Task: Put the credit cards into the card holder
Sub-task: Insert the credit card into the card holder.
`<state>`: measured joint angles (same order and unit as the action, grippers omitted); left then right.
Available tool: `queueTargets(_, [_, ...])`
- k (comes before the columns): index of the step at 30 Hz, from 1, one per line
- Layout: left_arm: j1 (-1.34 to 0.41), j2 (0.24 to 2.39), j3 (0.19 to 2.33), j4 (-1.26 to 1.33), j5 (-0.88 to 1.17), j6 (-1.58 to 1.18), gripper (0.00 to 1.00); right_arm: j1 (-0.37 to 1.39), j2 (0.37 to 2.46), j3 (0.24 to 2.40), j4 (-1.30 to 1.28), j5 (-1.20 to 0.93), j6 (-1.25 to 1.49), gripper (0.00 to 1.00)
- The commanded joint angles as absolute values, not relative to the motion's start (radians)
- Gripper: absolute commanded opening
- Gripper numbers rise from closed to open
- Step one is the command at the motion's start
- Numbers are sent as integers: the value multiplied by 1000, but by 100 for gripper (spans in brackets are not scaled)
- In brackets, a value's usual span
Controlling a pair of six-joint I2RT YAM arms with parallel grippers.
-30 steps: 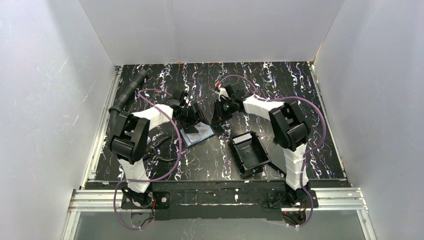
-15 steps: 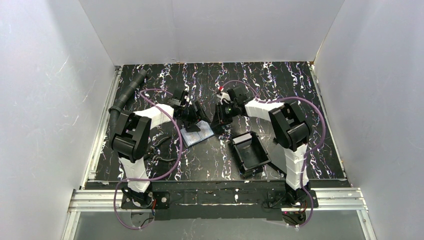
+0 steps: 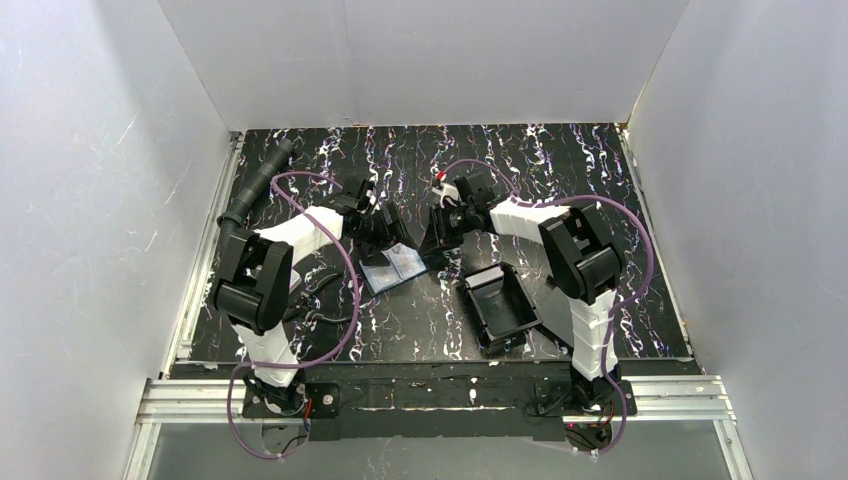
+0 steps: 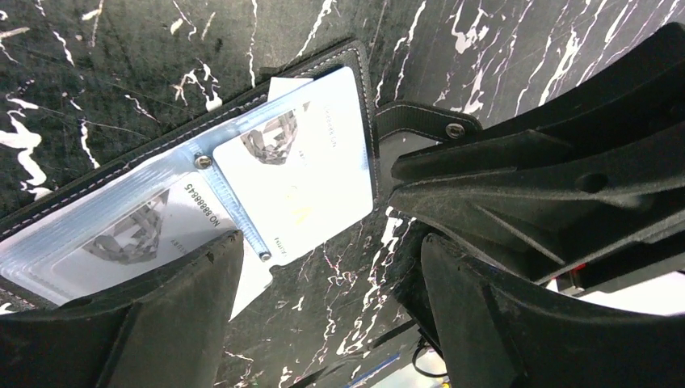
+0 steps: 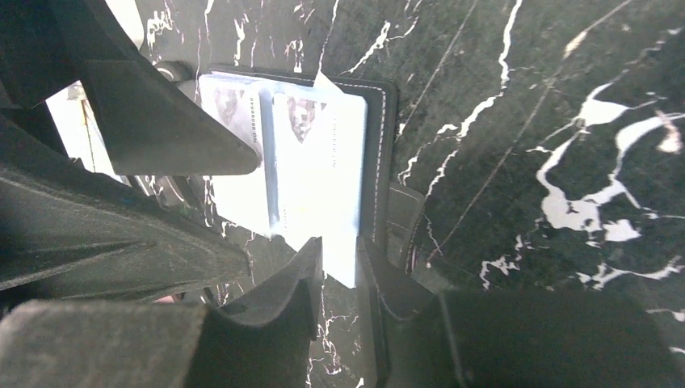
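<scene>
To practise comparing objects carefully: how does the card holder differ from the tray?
The card holder is smaller than the tray. The holder lies opened flat and is pale blue-grey inside; the tray is black all over, with a raised rim. The holder has cards in it; I can see white ones at one end of the tray. Both are black outside and rest on the table.

White-shelled left arm (image 3: 265, 345) and right arm (image 3: 592, 325) with boxy matte black joint housings (image 3: 250, 282), thin purple cables (image 3: 356, 290) looping loosely along both, left gripper (image 4: 327, 259) and right gripper (image 5: 339, 250) each with two broad black wedge-shaped plastic fingers (image 4: 145, 323)
</scene>
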<state>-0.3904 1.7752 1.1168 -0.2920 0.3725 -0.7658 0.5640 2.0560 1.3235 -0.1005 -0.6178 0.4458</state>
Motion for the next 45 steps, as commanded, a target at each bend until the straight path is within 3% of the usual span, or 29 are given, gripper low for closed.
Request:
queueTargets(1, [-396, 1793, 1159, -362, 354, -747, 78, 582, 2008, 1348, -66, -645, 445, 30])
queueTargets(25, [-444, 1875, 1267, -527, 189, -790, 78, 589, 2027, 1343, -68, -625, 436, 27])
queueTargets(33, [-446, 1890, 1192, -296, 329, -763, 74, 592, 2028, 1289, 65, -697, 532, 27])
queueTargets(38, [-446, 1868, 1153, -131, 412, -790, 73, 590, 2028, 1239, 140, -701, 607, 19])
queueTargets(45, [-445, 1754, 1096, -118, 406, -771, 76, 577, 2013, 1220, 160, -689, 621, 18])
